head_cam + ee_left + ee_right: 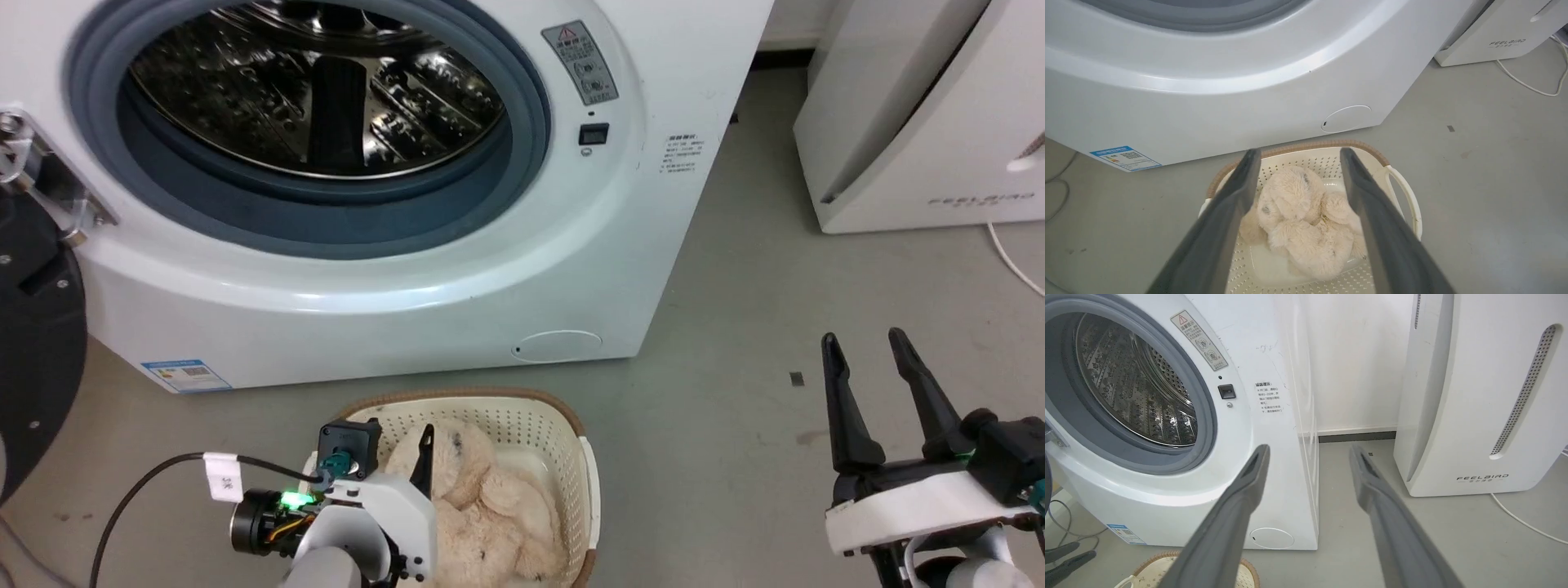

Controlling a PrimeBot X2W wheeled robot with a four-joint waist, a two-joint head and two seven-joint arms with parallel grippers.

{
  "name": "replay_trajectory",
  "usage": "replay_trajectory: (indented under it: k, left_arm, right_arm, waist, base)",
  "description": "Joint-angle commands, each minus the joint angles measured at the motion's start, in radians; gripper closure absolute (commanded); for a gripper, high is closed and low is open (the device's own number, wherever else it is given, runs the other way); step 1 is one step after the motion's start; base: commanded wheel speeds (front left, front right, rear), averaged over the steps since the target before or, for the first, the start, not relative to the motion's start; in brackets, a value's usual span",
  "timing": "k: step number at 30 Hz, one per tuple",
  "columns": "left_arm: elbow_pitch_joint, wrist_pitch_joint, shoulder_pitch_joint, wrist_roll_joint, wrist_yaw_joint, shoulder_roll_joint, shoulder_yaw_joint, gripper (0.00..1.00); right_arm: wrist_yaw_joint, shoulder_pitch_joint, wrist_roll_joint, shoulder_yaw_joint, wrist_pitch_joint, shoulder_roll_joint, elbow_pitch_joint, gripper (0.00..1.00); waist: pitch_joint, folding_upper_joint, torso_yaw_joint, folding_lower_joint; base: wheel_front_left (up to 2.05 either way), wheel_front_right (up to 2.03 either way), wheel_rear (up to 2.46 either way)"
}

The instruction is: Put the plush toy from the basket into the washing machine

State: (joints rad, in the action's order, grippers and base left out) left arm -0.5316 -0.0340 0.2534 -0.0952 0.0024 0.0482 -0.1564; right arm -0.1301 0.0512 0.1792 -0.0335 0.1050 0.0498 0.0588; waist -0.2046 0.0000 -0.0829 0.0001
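A shaggy cream plush toy (1298, 220) is seen lying curled in the perforated basket (563, 441), which is set on the grey floor (735, 327) just near the washing machine (408, 269).

The basket's cream plastic wall is topped by a brown woven-look rim, and its near end is cut off in the head view. The left gripper (1299, 152) is held over the toy with its fingers spread wide to either side of it; contact cannot be made out, and one finger is hidden behind the wrist housing in the head view. The right gripper (863, 336) is held over the floor to the right, fingers apart and empty. A glossy perforated steel drum (318, 90) is ringed by a smooth grey gasket (522, 122); the black door (33, 351) is cropped at the left.
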Motion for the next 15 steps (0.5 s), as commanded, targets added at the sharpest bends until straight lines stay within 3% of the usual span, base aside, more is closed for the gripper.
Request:
replay_trajectory:
  k: [1,15]
  left_arm:
    - [-0.026,0.005,0.026,-0.009,-0.005,0.003,-0.010,0.00]
    - [-0.173,0.057,0.133,-0.029,-0.008,0.034,-0.073,0.00]
  right_arm:
    - [0.000,0.021,0.015,-0.002,0.009,0.000,0.009,0.00]
    - [0.000,0.076,0.073,-0.015,0.038,0.000,0.037,0.00]
  waist:
    - [-0.017,0.0000,-0.009,-0.0001]
    - [-0.157,0.0000,-0.048,-0.0001]
  base:
    - [0.00,0.00,0.00]
    - [0.00,0.00,0.00]
